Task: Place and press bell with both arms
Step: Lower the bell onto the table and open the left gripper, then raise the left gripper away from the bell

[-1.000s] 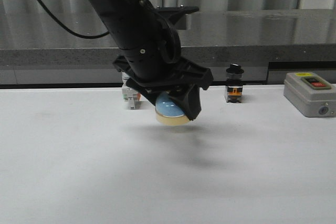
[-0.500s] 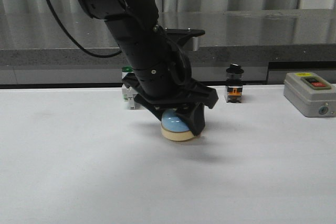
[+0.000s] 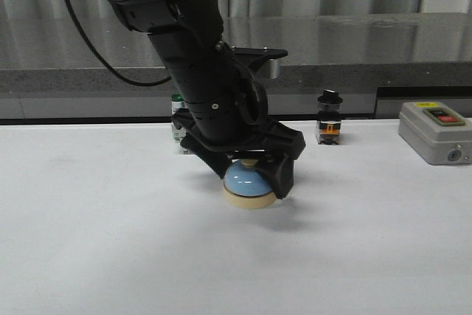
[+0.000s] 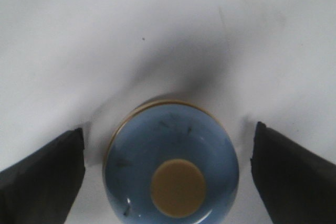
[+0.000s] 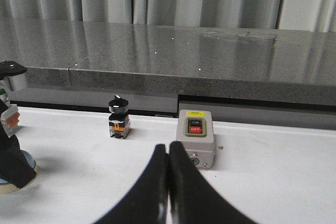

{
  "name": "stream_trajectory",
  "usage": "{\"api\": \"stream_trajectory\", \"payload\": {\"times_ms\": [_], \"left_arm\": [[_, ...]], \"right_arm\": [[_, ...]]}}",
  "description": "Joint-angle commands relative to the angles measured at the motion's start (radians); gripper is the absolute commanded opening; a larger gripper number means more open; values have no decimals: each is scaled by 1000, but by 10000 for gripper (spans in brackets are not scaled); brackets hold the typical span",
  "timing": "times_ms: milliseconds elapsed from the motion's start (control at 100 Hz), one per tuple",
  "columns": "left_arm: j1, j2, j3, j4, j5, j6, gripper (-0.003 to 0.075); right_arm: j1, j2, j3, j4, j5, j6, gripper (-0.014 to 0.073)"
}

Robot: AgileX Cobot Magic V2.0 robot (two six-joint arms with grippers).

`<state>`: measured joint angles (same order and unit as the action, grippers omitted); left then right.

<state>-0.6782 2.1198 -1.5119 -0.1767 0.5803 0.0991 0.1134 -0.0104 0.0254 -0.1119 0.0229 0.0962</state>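
The bell point(image 3: 249, 186), a light-blue dome on a cream base with a cream button, stands on the white table near the middle. My left gripper point(image 3: 251, 175) is straight above it, with one black finger on each side. In the left wrist view the bell point(image 4: 170, 156) lies between the two fingers point(image 4: 47, 177) with white table showing in both gaps, so the jaws are open and apart from it. My right gripper point(image 5: 168, 153) is shut and empty, well above the table on the right, pointing at the grey box; it is out of the front view.
A grey box with red and black buttons point(image 3: 434, 132) stands at the back right, also in the right wrist view point(image 5: 195, 137). A black-knobbed switch point(image 3: 328, 117) stands at the back centre. A green-capped white switch point(image 3: 179, 132) is partly hidden behind the left arm. A grey ledge runs along the back.
The left arm came down with the bell from above the table until the bell rested on it. The jaws then spread apart and let the bell go.
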Motion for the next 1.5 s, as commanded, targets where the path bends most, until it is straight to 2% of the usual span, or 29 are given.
{"api": "stream_trajectory", "payload": {"times_ms": [0, 270, 480, 620, 720, 950, 1230, 1340, 1410, 1490], "left_arm": [[-7, -57, -31, -12, -31, -3, 643], [-7, -117, -32, -12, -17, -3, 643], [-3, -253, -32, -12, -4, -8, 641], [36, -361, 2, -12, -16, -15, 641], [80, -475, 84, -12, -65, -32, 641], [204, -829, 396, -12, -251, -35, 641], [404, -1298, 728, -6, -337, -28, 635], [448, -1474, 818, 5, -337, -28, 568], [463, -1577, 863, 19, -337, -28, 477], [474, -1687, 904, 36, -337, -28, 337]], "right_arm": [[2, -18, -14, -8, -84, -4, -60], [2, -18, -14, -8, -84, -4, -60], [2, -18, -14, -8, -84, -4, -60], [2, -18, -14, -8, -84, -4, -60], [2, -18, -14, -8, -84, -4, -60], [2, -18, -14, -8, -84, -4, -60], [2, -18, -14, -8, -84, -4, -60], [2, -18, -14, -8, -84, -4, -60], [2, -18, -14, -8, -84, -4, -60], [2, -18, -14, -8, -84, -4, -60]]}}
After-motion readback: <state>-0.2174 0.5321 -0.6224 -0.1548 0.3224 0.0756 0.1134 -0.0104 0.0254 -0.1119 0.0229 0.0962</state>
